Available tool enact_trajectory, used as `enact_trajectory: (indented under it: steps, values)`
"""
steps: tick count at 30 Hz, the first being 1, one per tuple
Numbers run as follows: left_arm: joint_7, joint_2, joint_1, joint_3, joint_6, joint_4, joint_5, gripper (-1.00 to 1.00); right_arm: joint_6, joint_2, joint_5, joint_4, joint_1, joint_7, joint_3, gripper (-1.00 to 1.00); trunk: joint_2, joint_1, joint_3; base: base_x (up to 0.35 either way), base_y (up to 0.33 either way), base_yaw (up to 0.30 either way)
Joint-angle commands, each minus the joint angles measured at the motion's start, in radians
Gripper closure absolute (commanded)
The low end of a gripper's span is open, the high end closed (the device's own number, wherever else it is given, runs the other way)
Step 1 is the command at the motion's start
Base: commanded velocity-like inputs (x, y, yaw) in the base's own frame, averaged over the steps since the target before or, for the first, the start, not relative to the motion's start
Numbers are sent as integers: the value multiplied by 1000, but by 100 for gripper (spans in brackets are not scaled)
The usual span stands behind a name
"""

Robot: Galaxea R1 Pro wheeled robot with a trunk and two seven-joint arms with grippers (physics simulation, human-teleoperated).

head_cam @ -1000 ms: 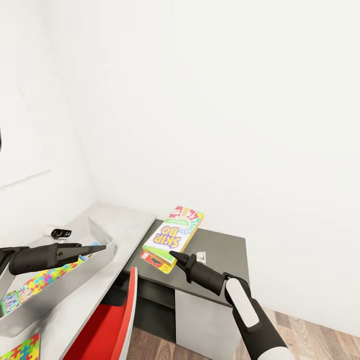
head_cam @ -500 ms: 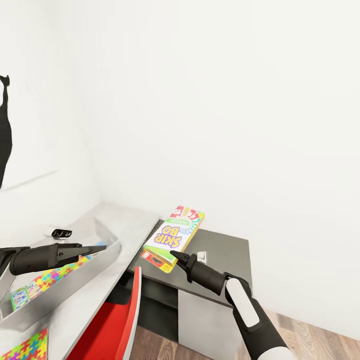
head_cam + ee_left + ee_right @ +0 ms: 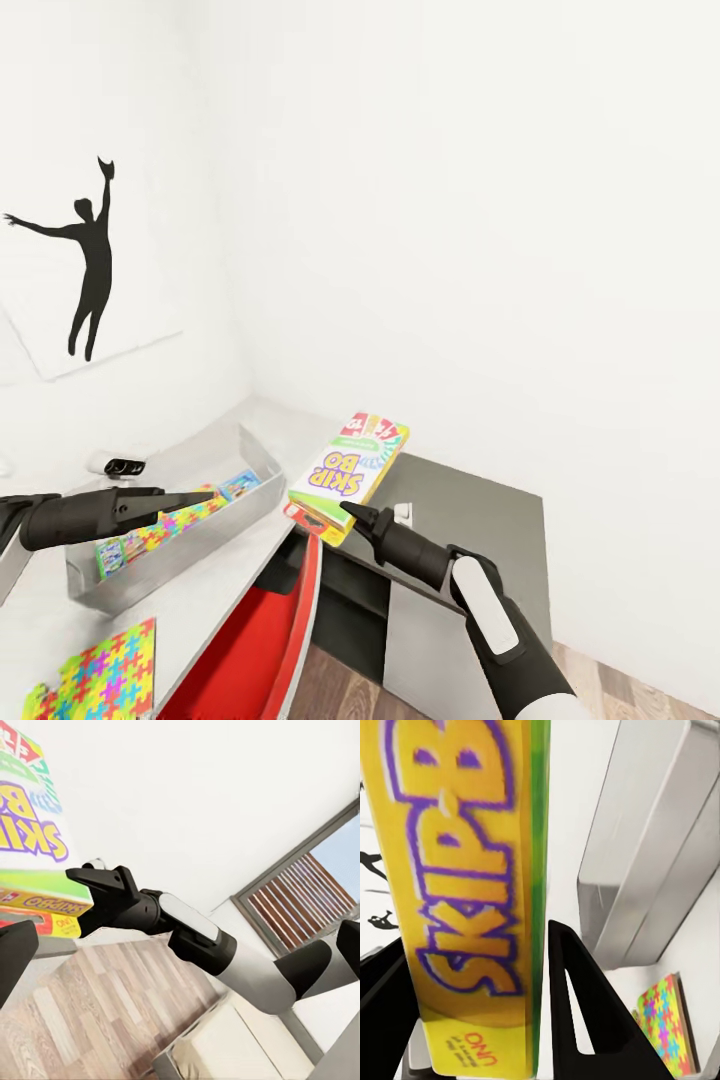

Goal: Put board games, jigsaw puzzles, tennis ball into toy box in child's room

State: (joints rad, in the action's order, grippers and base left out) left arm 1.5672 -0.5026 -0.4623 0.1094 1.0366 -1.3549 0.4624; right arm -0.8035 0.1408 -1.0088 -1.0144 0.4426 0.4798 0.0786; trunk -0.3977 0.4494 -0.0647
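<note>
Our right gripper is clamped on the lower edge of a board game, held up in the air beside the toy box on the table. Our left gripper hovers over the box; we cannot tell its finger state. One puzzle lies outside. The thin edge grip could slip and drop the game. It reads "SKIP-BO" and "UNO".

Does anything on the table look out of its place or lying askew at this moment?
One jigsaw puzzle lies outside the toy box, at the table's near edge, turned askew. The right gripper holds the Skip-Bo board game tilted in the air.
</note>
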Motion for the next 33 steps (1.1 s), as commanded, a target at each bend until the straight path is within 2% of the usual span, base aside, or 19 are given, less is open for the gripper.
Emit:
enact_trajectory:
  steps: [1,23,28,33]
  values:
    - [4,0,-1,0,11,0,0,-100,-5,0,-4,-1,1,2,0,100,-2,1,-2,0,0,292]
    - [4,1,1,0,11,2,0,-100,-6,-1,-4,-1,1,5,1,100,-2,1,-2,0,0,292]
    - [4,1,1,0,11,2,0,-100,-6,-37,-6,-2,1,13,-1,100,-2,1,-2,0,0,252]
    - [4,1,1,-1,11,2,-1,-100,-6,-45,-7,-3,1,15,-2,100,-2,1,-2,0,0,53]
